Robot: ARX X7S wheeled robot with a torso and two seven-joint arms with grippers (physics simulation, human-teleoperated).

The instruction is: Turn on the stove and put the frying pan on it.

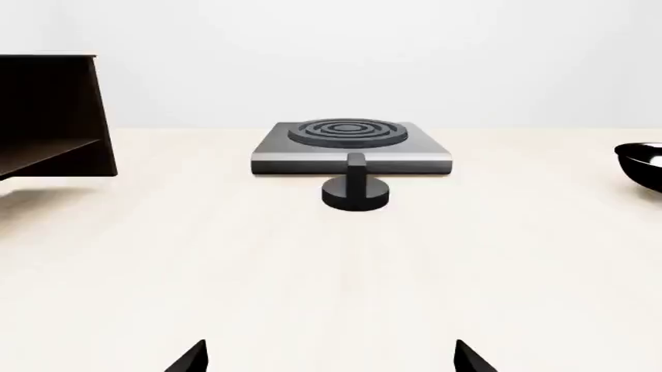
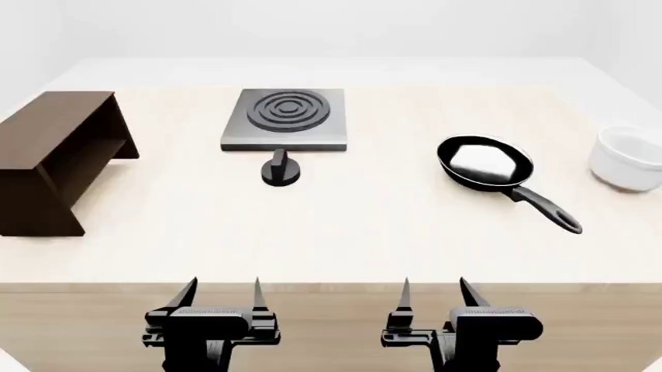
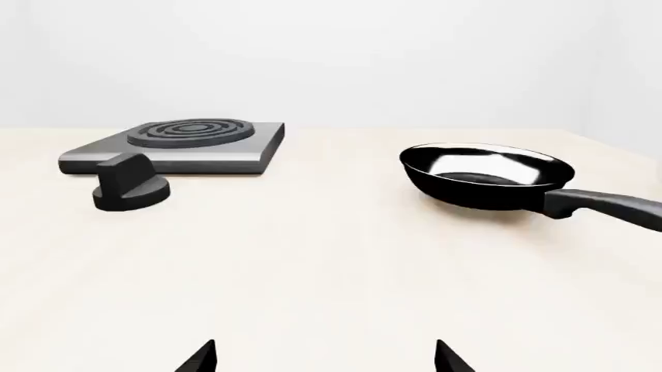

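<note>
The dark-grey stove (image 2: 284,118) with raised burner rings lies on the table at the back, left of centre; its small round black knob (image 2: 281,170) stands just in front of it. Stove (image 1: 352,145) and knob (image 1: 356,187) also show in the left wrist view, and in the right wrist view the stove (image 3: 176,145) and knob (image 3: 129,186). The black frying pan (image 2: 484,163) with pale inside sits to the right, handle pointing to the front right; it also shows in the right wrist view (image 3: 486,175). My left gripper (image 2: 222,291) and right gripper (image 2: 435,290) are open and empty at the table's front edge.
A brown wooden shelf (image 2: 57,159) stands at the left side of the table. A white bowl (image 2: 629,157) sits at the far right, past the pan. The pale wooden table (image 2: 342,232) ends just ahead of both grippers.
</note>
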